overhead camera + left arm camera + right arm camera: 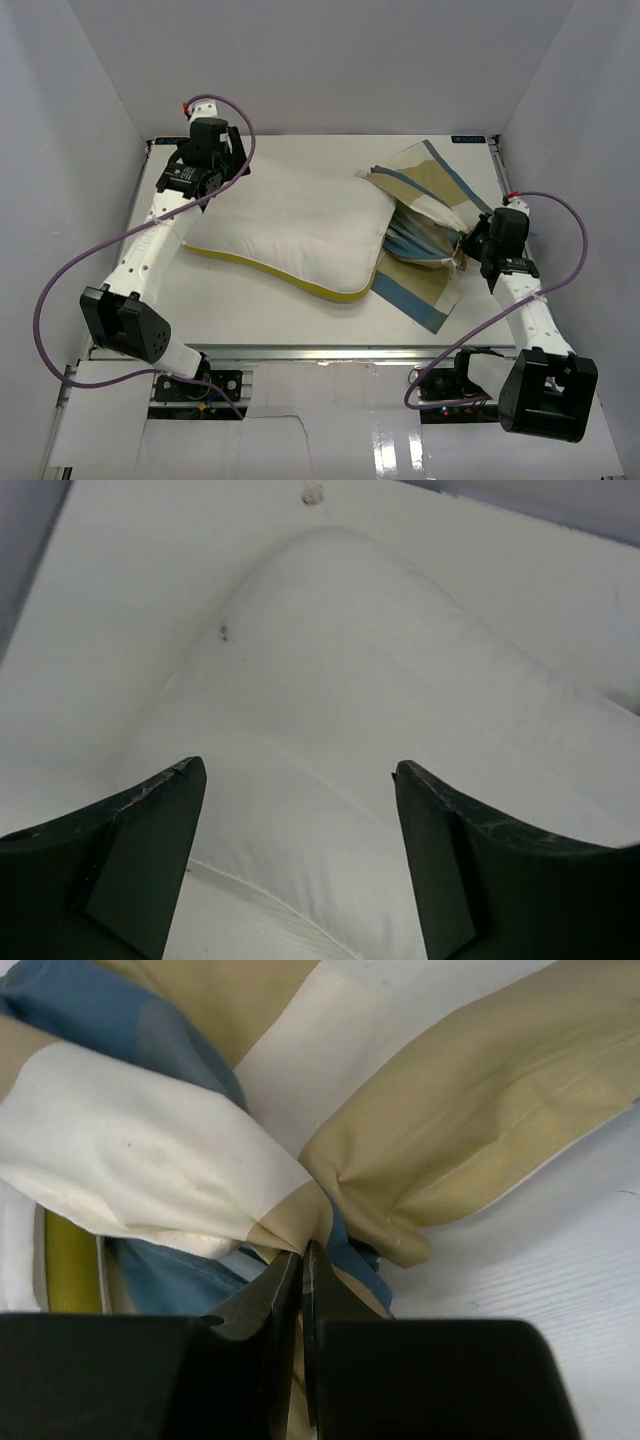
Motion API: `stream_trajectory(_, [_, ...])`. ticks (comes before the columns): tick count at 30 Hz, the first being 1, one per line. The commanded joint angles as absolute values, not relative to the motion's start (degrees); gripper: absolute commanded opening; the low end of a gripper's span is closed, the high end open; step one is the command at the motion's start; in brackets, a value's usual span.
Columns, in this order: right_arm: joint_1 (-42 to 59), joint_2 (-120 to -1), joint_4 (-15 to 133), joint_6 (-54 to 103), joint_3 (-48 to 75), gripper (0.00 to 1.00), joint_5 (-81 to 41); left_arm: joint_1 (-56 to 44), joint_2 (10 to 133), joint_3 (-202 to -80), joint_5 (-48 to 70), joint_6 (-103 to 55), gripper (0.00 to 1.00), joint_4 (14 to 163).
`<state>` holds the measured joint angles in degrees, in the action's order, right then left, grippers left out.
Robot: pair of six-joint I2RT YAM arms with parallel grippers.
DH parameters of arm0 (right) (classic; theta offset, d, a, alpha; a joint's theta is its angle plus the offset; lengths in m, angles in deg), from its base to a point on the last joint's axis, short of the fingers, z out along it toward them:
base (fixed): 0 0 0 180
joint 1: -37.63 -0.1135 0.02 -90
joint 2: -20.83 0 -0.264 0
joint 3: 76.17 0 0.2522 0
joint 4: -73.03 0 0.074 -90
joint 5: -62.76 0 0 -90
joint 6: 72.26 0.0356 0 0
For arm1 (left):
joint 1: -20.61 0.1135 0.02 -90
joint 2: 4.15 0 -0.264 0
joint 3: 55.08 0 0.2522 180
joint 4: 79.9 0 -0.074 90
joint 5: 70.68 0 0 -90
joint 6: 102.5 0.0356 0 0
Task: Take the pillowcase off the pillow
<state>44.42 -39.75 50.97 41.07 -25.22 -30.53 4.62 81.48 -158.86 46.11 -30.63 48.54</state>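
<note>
In the middle of the top view, the pillow (290, 235) lies on the table (300, 325). It is bare; its right end lies against the pillowcase (425, 225), which is bunched at the centre right. At the upper left, the left gripper (300, 850) stands over the pillow's corner with its jaws wide apart and grasps nothing; whether it touches the pillow I cannot tell. At the right edge of the pillowcase, the right gripper (302, 1260) is clenched on a gathered fold of it.
</note>
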Motion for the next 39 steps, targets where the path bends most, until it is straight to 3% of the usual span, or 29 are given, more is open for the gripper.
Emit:
stream_trajectory(1, [43.26, -38.5, 55.22, 40.41, -25.67, 0.08, -24.87, 0.86, 80.14, -156.74, 32.17, -33.59, 0.88, 46.18])
stream_trajectory(12, [40.97, -37.18, 56.1, 40.41, -28.22, 0.08, -22.76, -24.55, 90.76, -153.39, 22.4, -37.37, 0.94, 53.38])
stream_trajectory(15, [40.88, -38.06, 55.4, 39.62, -28.31, 0.08, -22.67, -28.95, 98.84, -158.12, 25.11, -38.33, 0.98, 52.25])
stream_trajectory(22, [40.8, -36.57, 56.46, 39.71, -30.42, 0.08, -20.04, -33.18, 112.03, -161.39, 36.79, -43.08, 0.97, 48.83])
stream_trajectory(24, [40.8, -35.61, 56.02, 39.62, -30.34, 0.08, -20.73, -33.18, 113.27, -159.21, 42.49, -45.44, 0.89, 45.84])
stream_trajectory(25, [40.8, -35.25, 55.84, 39.62, -30.33, 0.08, -21.43, -33.09, 112.66, -157.72, 43.92, -46.15, 0.67, 45.3])
stream_trajectory(29, [40.88, -33.76, 54.53, 39.97, -29.2, 0.08, -26.96, -33.18, 105.12, -150.77, 47.97, -47.65, 0.03, 43.2])
stream_trajectory(39, [42.55, -34.97, 49.17, 40.06, -20.41, 0.08, -36.37, -30.81, 77.96, -136.97, 56.5, -52.49, 0.0, 32.56])
